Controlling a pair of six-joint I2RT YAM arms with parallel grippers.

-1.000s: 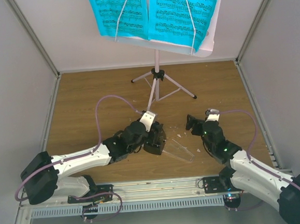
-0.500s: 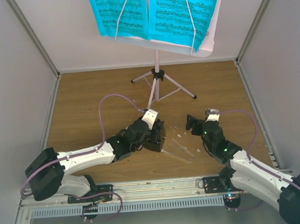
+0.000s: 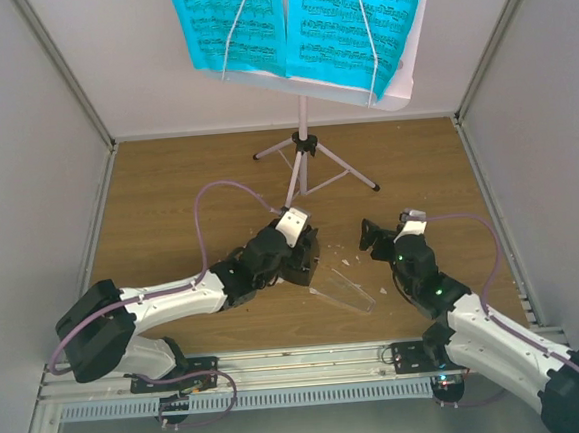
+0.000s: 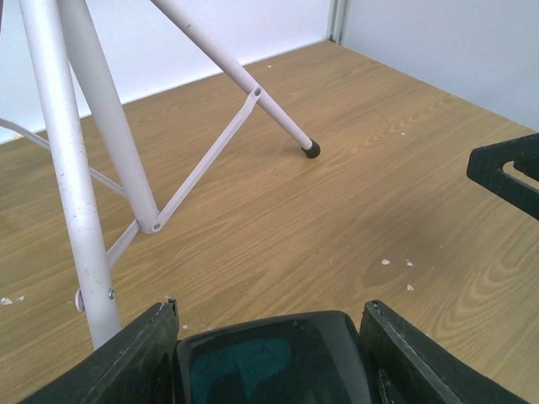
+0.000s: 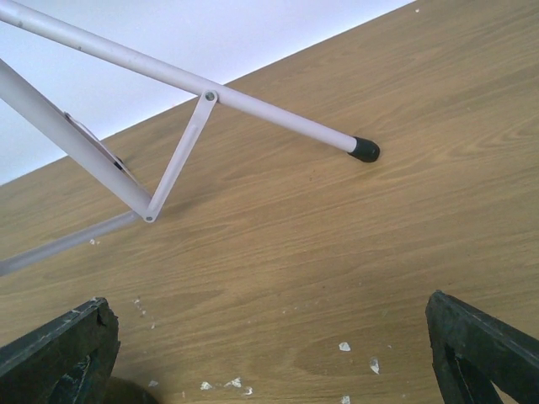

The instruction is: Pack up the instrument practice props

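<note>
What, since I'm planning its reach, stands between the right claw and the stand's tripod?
Nothing visible does. Only tabletop with a few white scraps lies between the open right claw and the tripod.

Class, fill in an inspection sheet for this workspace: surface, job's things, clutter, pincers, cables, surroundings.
Surface: wooden table.
Job's things: music stand upright at the far middle, blue sheets on it; metronome in the left pincer; clear cover lying separately on the table.
Clutter: small white scraps scattered on the wood.
Pincers: left shut on the metronome; right pincer open, empty.
Cables: purple cables loop from both arms.
Surroundings: pale walls on three sides.
</note>
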